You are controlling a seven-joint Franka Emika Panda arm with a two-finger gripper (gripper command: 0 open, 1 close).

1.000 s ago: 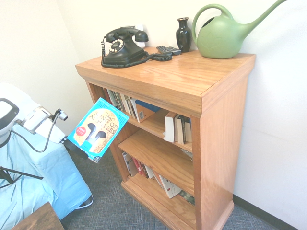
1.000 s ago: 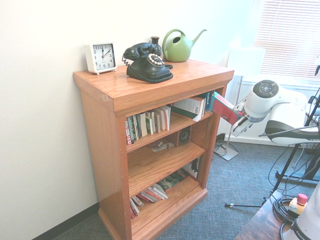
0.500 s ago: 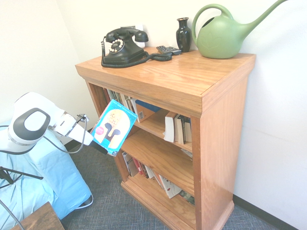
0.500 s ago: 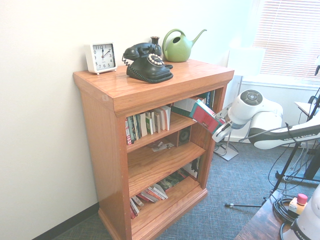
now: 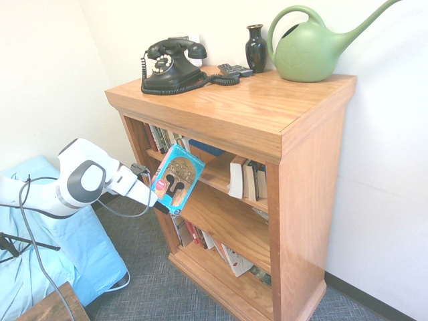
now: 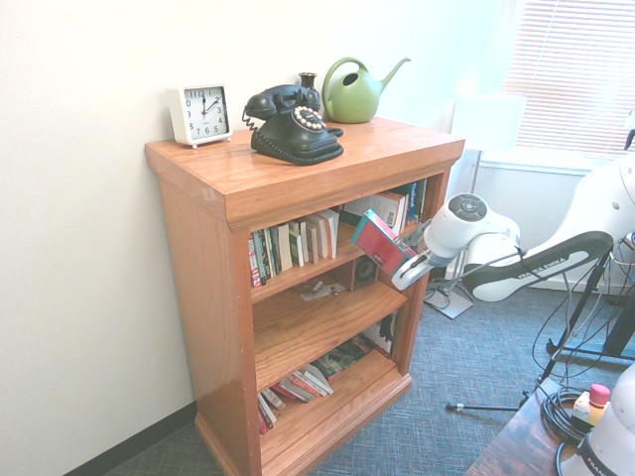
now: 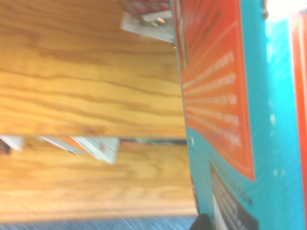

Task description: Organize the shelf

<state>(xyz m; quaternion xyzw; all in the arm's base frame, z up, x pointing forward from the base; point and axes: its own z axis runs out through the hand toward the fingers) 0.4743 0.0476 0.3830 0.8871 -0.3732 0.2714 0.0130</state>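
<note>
Gripper (image 6: pixel 399 278) clasps a tilted book (image 5: pixel 177 179), apparently before the orange-brown shelf (image 5: pixel 231 107).

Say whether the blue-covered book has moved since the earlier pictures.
Yes: in the first exterior view the book has shifted rightward, towards the bookcase, now overlapping its open tiers.

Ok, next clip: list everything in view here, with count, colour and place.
bookcase: 1, orange-brown, against the wall
paperback: 1, blue cover, tilted in the gripper before the shelves
upper-tier books: several, mixed colours
bottom-tier books: several, mixed, many leaning
rotary-style telephone: 1, black, bookcase top
remote control: 1, dark, beside the vase
vase: 1, black, bookcase top
watering can: 1, green, bookcase top
clock: 1, white, bookcase top
lamp: 1, white shade, by the window
blinds: 1 set, pale, window
gripper: 1, shut on the paperback
arm: 1, white
</note>
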